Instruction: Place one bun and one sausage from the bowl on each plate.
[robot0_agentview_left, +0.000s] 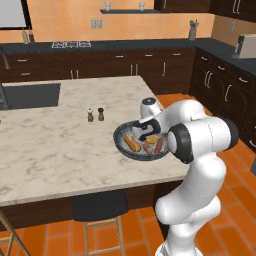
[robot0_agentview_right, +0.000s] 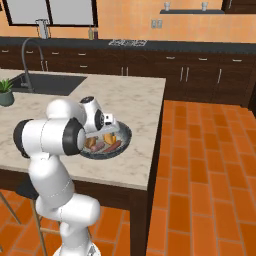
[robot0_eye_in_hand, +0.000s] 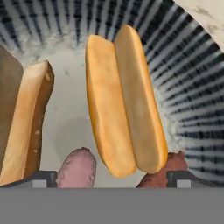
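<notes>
Bun (robot0_eye_in_hand: 124, 103), centre frame in the bowl (robot0_eye_in_hand: 188, 74), is judged light and squashy; its long sides should be gripped gently. Gripper (robot0_eye_in_hand: 111, 177) is spread wide, nothing held.

From the left, the arm's elbow covers the near right rim of the bowl (robot0_agentview_left: 125, 146), and the hand hangs over its middle, so part of the food in it is lost. From the right, the elbow hides the bowl's left half, and a sausage (robot0_agentview_right: 113, 145) pokes out beside a bun (robot0_agentview_right: 92, 142) too small to make out. Down at the hand, a second bun (robot0_eye_in_hand: 24, 122) is cut by the left edge, and two sausage ends (robot0_eye_in_hand: 77, 168) disappear under the finger tips (robot0_eye_in_hand: 43, 177).
</notes>
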